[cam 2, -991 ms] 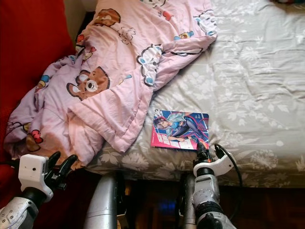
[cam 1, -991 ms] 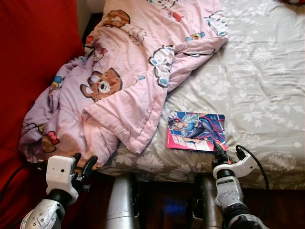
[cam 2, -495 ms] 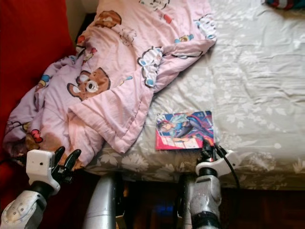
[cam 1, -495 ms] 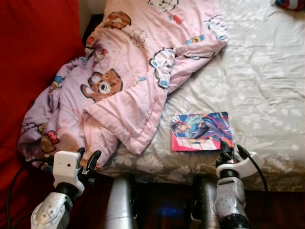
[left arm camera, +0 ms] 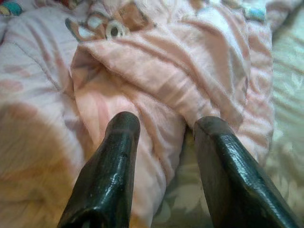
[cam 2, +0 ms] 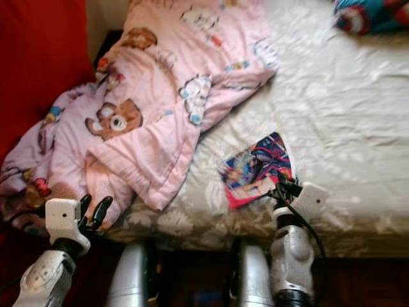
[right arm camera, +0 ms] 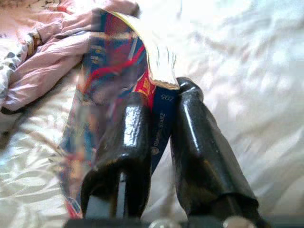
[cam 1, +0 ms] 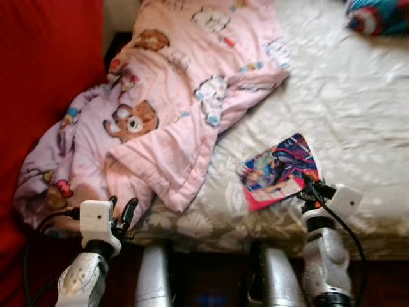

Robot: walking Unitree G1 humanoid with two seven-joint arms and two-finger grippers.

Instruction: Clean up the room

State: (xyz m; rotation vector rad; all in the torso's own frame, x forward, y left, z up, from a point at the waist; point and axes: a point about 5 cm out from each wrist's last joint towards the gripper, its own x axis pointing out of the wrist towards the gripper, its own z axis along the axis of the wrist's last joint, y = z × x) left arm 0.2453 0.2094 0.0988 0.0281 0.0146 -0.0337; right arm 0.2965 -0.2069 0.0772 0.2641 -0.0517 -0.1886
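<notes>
From left to right: our left gripper [cam 1: 121, 211] hangs open at the bed edge, its fingers [left arm camera: 111, 156] spread just before the pink quilt [cam 1: 172, 115]. Centre-right, the comic book [cam 1: 278, 169] now tilts up off the bed [cam 1: 358, 109]; a second ago it lay flat. Our right gripper [right arm camera: 159, 128] has closed its fingers on the book's lower corner. We judge the book lifted and ready to carry away. A striped cloth [cam 1: 377, 16] lies at the far right corner.
</notes>
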